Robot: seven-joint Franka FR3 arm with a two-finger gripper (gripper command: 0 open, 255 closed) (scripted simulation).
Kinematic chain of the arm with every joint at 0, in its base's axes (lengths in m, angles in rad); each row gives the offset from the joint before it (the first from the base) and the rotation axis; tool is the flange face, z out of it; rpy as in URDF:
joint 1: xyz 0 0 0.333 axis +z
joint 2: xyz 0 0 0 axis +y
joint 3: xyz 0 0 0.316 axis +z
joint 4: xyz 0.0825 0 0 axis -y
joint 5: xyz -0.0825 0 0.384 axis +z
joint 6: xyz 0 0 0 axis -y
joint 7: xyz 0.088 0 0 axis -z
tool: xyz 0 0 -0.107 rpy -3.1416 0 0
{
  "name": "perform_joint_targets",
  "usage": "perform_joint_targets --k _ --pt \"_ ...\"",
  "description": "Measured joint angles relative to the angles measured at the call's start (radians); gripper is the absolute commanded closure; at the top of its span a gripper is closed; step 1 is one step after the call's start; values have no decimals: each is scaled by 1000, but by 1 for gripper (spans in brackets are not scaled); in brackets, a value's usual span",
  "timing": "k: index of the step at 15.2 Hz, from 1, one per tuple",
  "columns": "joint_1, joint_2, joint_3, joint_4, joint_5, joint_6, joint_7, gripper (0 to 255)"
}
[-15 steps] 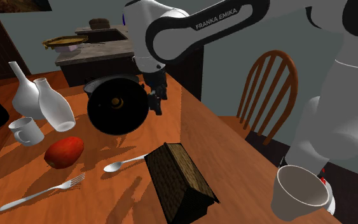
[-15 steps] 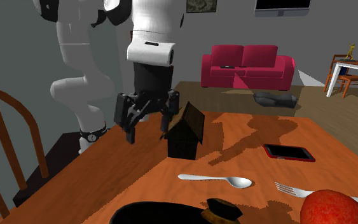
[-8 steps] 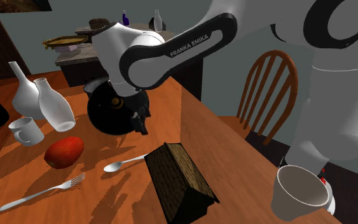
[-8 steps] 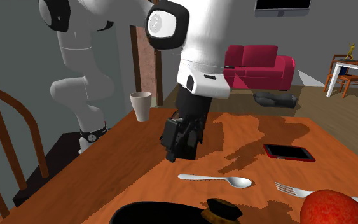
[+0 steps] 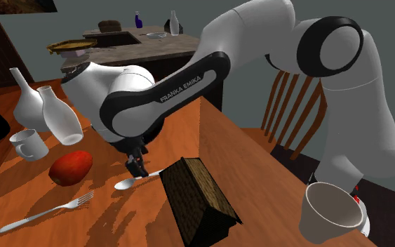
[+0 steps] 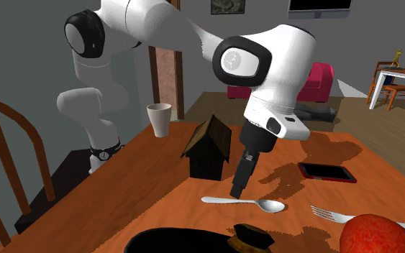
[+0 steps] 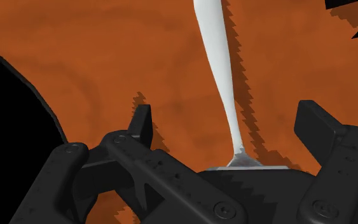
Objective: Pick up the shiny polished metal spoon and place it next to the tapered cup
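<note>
Straddling the spoon (image 7: 217, 57), end effector (image 7: 227, 124) wide apart, bowl mostly hidden.

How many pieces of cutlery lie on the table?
2: the spoon below the gripper, beside the model house; the fork near the red fruit. The arm may hide more.

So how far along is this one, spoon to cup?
Nothing is done yet: the spoon lies flat on the table, well away from the cup. In hand: the jaws stand open astride the spoon's handle, low over the table, not gripping. Left: close, lift, carry the spoon across and set it down beside the cup.
</note>
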Motion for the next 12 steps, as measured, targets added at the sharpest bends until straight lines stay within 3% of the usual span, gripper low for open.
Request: perform_joint_targets --k 12 --pt "-4 27 -5 -77 -20 93 8 0"
